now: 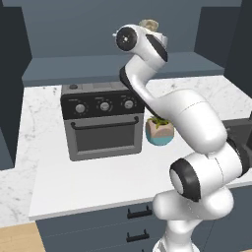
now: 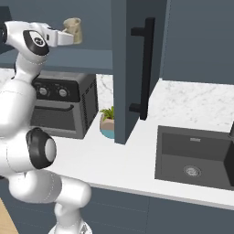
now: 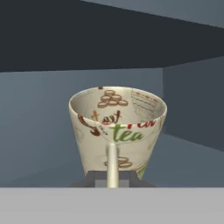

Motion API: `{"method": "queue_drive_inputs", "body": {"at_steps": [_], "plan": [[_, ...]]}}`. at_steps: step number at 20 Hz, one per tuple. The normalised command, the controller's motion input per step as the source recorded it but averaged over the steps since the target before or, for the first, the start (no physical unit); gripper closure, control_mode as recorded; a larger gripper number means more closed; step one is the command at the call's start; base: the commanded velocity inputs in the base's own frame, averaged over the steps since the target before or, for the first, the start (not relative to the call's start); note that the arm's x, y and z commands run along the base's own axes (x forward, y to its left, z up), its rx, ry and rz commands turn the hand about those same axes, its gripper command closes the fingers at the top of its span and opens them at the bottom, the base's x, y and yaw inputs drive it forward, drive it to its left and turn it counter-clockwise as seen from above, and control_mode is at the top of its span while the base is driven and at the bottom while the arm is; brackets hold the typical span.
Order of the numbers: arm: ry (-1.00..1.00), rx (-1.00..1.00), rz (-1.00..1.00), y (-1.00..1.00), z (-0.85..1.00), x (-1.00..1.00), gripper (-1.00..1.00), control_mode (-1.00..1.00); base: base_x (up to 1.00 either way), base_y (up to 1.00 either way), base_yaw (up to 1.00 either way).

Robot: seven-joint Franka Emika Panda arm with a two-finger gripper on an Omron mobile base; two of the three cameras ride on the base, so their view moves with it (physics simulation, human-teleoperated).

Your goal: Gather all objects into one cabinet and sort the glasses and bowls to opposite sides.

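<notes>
A cream cup (image 3: pixel 117 127) printed with brown and red patterns and the word "tea" hangs upright in the hand view. My gripper (image 3: pixel 112 178) is shut on its thin loop handle (image 3: pixel 112 162). In the right base view the cup (image 2: pixel 73 29) is held high at the end of the hand (image 2: pixel 58 37), in front of the dark slate-blue cabinet and above its shelf board (image 2: pixel 84 59). In the left base view the rim of the cup (image 1: pixel 149 23) peeks over the wrist, above the shelf board (image 1: pixel 88 66). Behind the cup are the cabinet's back and right side panel (image 3: pixel 192 100).
A dark toaster oven (image 1: pixel 101 120) stands on the white marble counter (image 1: pixel 74 192) below the shelf. A small potted plant (image 1: pixel 159 130) sits to its right. A tall panel with a black bar handle (image 2: pixel 145 68) stands to the right, and a dark sink (image 2: pixel 192 160) lies further right.
</notes>
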Motion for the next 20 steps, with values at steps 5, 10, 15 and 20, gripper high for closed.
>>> {"method": "queue_drive_inputs", "body": {"at_steps": [5,10,15,20], "plan": [[-0.03,0.00,0.00,0.00,0.00,-0.50,1.00,-1.00,0.00,0.00,0.00],[-0.03,0.00,0.00,0.00,0.00,-0.44,1.00,-1.00,0.00,0.00,0.00],[-0.06,0.00,0.00,-0.01,0.01,-0.45,1.00,-1.00,0.00,0.00,0.00],[-0.06,0.00,0.00,0.00,0.00,-0.44,1.00,-1.00,0.00,0.00,0.00]]}}
